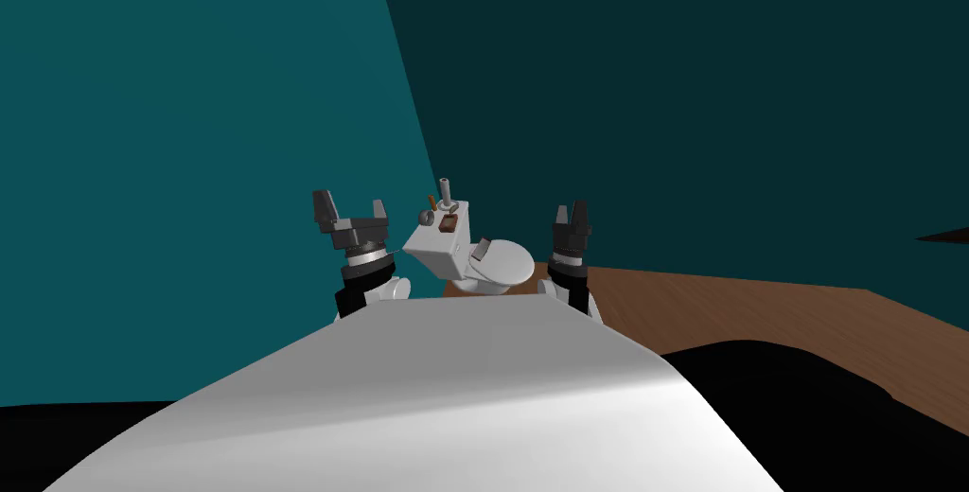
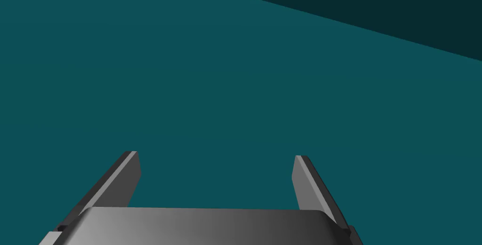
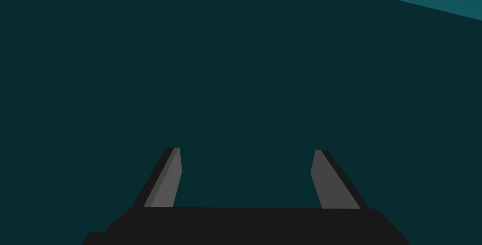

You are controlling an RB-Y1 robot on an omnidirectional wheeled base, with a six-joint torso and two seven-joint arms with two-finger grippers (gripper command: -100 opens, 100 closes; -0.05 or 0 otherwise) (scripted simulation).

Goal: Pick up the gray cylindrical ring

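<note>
On the tank of a white toilet (image 1: 437, 250), between my two raised arms, lie several small things. A small grey round piece (image 1: 427, 218), which looks like the ring, sits at the tank's left end. Beside it are an upright grey cylinder (image 1: 444, 187), an orange-brown stick (image 1: 432, 202) and a brown block (image 1: 449, 223). My left gripper (image 1: 352, 207) (image 2: 216, 155) is held up to the left of the tank, open and empty. My right gripper (image 1: 572, 215) (image 3: 246, 150) is up to the right of the toilet, also open and empty. Neither touches anything.
The toilet stands in a corner where a lighter teal wall (image 1: 189, 136) meets a darker one (image 1: 710, 89). A brown wooden floor (image 1: 757, 311) stretches to the right. Black areas lie at the bottom left and bottom right.
</note>
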